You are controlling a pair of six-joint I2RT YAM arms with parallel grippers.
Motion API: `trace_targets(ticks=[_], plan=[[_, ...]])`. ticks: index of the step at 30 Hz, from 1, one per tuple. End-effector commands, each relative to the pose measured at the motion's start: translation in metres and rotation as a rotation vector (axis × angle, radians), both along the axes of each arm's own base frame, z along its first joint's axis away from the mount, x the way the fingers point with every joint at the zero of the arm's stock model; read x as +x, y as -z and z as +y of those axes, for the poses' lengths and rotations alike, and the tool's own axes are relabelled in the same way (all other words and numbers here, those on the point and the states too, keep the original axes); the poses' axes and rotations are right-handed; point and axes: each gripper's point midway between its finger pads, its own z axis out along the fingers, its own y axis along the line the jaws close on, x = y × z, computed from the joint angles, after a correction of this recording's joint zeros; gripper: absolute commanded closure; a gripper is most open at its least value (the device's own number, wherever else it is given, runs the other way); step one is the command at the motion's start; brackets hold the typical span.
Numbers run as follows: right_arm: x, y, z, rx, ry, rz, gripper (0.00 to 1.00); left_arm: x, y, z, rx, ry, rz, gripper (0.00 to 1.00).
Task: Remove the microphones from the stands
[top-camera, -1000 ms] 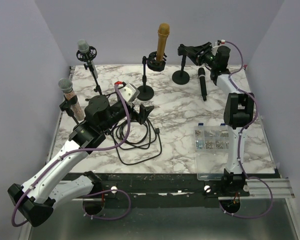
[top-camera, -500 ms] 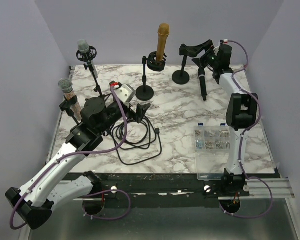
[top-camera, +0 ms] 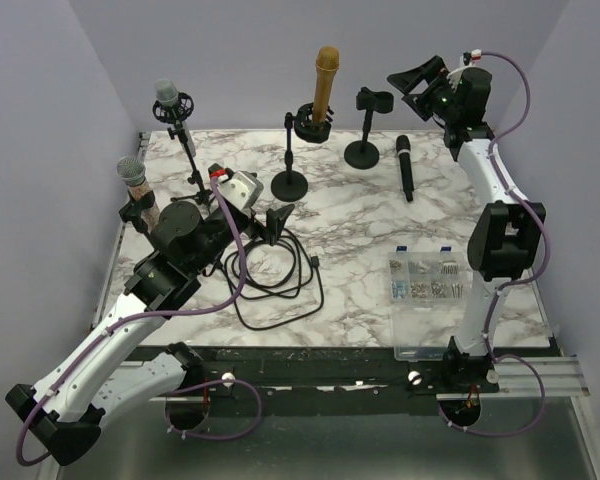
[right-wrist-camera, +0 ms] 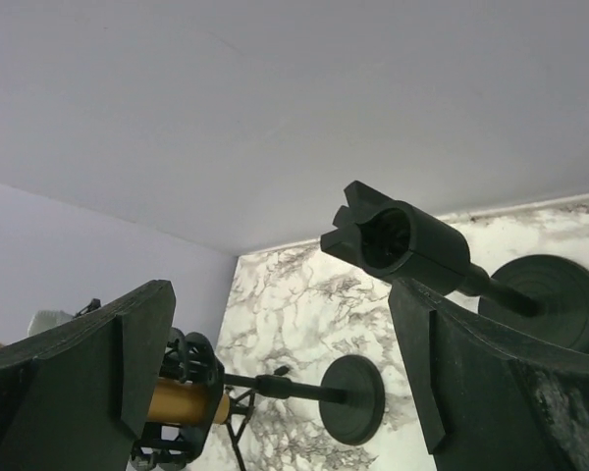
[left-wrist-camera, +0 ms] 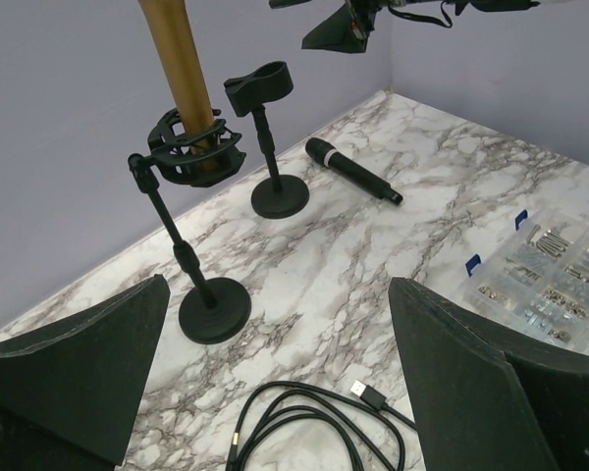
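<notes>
Black microphone point(top-camera: 404, 167) is lying flat on the marble table point(top-camera: 350, 290), near the round base of its stand point(top-camera: 364, 150); clip point(top-camera: 373, 99) on top is empty. My read: removal is done for this one and we're at the clear-out step. Right gripper point(top-camera: 408, 84): jaws wide apart, nothing in them, arm stretched up high, wrist above and right of the clip, fingers pointing left. Left gripper point(top-camera: 278, 222) is spread and empty too, high over the cable point(top-camera: 280, 280). Next move: pull the right arm away without knocking the stand; gold microphone point(top-camera: 326, 78) sits in its own mount
</notes>
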Motion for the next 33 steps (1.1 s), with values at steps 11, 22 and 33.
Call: trace_targets(ticks=[11,22,33], plan=[[-0.083,-0.09,0.113,-0.418,-0.089,-0.406,0.0,0.003,0.0,-0.001,-0.012,-0.011,0.002,0.02],[-0.081,-0.091,0.146,-0.543,0.118,-0.425,0.16,0.005,0.006,-0.003,0.001,-0.01,0.007,0.02],[-0.067,-0.067,0.176,-0.575,0.074,-0.422,0.2,0.004,0.005,-0.003,0.003,-0.004,0.0,0.02]])
